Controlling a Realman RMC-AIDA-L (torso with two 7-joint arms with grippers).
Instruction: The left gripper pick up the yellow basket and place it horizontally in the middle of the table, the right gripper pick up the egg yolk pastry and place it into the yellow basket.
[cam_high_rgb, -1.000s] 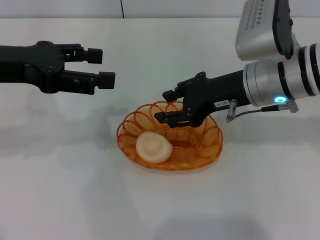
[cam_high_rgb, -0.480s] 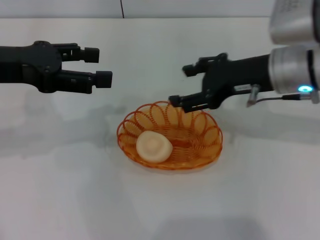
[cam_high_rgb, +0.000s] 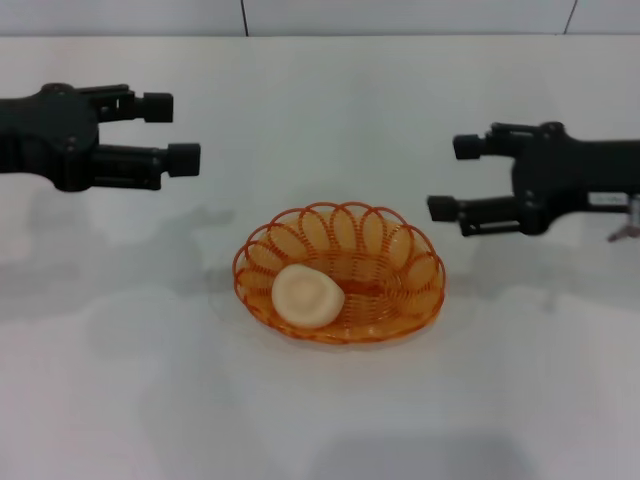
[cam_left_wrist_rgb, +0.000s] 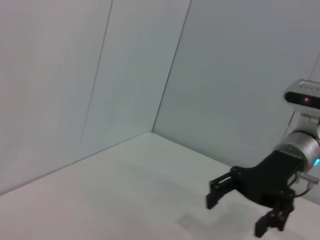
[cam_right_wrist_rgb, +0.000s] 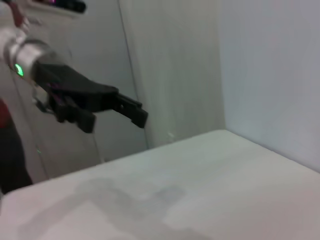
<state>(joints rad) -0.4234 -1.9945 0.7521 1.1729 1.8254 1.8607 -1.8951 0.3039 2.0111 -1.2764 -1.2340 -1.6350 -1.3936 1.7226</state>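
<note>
The yellow basket (cam_high_rgb: 340, 272) lies flat in the middle of the white table (cam_high_rgb: 320, 400). The egg yolk pastry (cam_high_rgb: 308, 296) rests inside it, toward its left front. My left gripper (cam_high_rgb: 170, 130) is open and empty, hovering to the left of and behind the basket. It also shows in the right wrist view (cam_right_wrist_rgb: 131, 111). My right gripper (cam_high_rgb: 455, 178) is open and empty, hovering to the right of the basket, clear of it. It also shows in the left wrist view (cam_left_wrist_rgb: 237, 212).
A pale wall with a dark vertical seam (cam_high_rgb: 243, 17) runs along the table's far edge. Bare tabletop surrounds the basket on all sides.
My right gripper has lifted off the basket and drawn back to the right, empty. My left gripper has drawn back a little to the left. The pastry stays in the basket.
</note>
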